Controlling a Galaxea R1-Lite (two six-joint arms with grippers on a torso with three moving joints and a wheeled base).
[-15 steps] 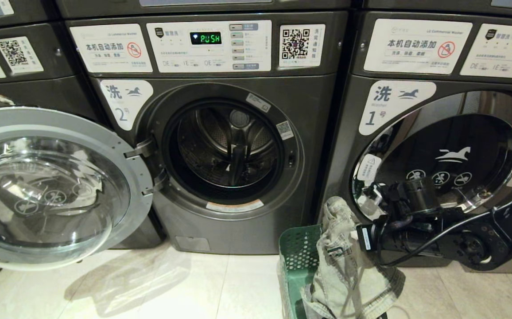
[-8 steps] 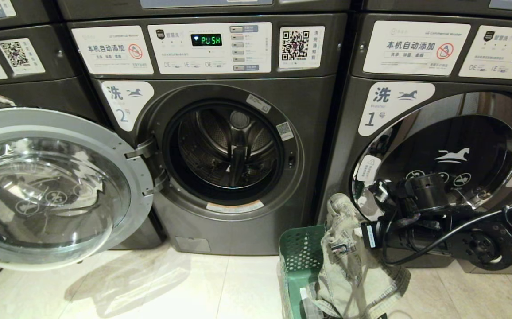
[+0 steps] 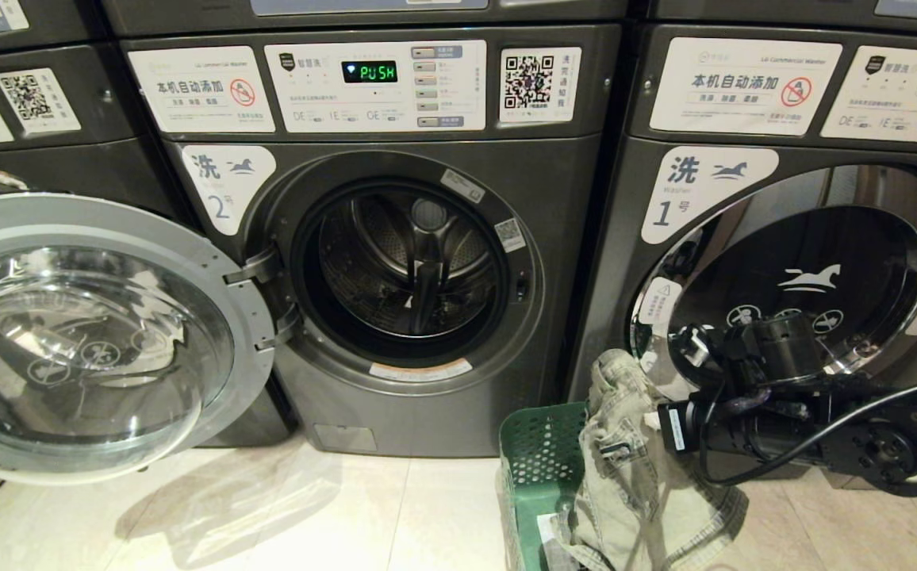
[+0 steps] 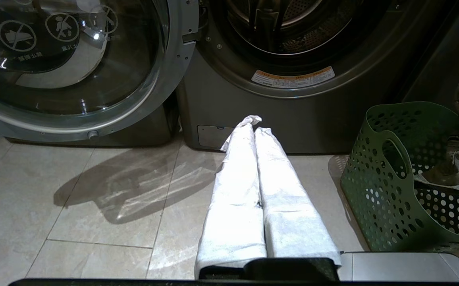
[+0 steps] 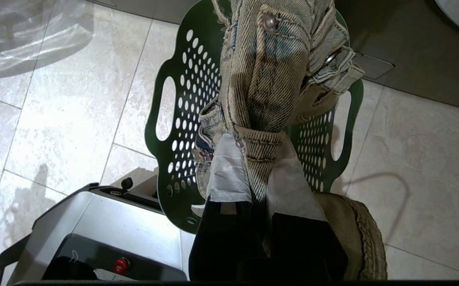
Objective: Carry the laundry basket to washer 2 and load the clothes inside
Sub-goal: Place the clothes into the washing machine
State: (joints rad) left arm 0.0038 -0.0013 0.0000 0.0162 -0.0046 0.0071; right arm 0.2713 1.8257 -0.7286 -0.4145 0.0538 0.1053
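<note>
Washer 2 stands straight ahead, its round glass door swung wide to the left and its drum dark inside. The green perforated laundry basket sits on the floor to the washer's right. My right gripper is shut on a seam of the clothes, a faded denim garment that hangs from it above the basket and trails over its rim. My left gripper is shut and empty, low over the floor in front of washer 2.
Washer 1, door shut, stands right behind my right arm. Another washer is at the far left, partly behind the open door. My own base is close beside the basket. Pale tiles cover the floor.
My right arm has drawn a little to the right with the garment in its grip. The left arm, the basket and the washer door have stayed still.
</note>
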